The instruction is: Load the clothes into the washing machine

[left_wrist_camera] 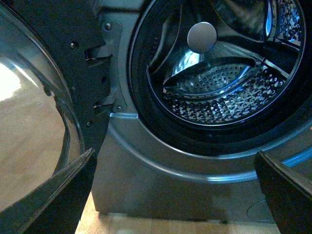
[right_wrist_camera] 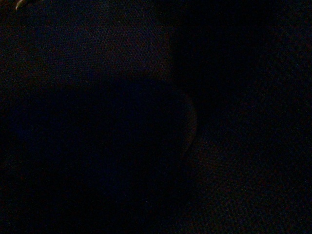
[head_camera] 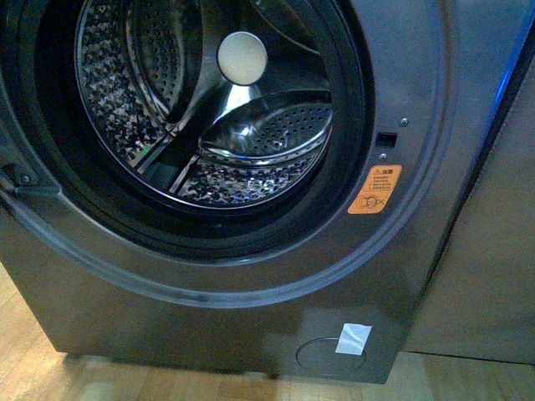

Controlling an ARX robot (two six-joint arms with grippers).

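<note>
While the right wrist view is dark and the right gripper's state cannot be told, the left gripper (left_wrist_camera: pixel 175 155) gapes wide, empty, near the grey metallic washing machine (head_camera: pixel 209 322), whose round black-rimmed mouth bares a dimpled, perforated steel drum (head_camera: pixel 251 180).

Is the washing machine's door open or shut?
Open. The door stands aside at its hinge, and the washing machine shows its bare drum.
</note>
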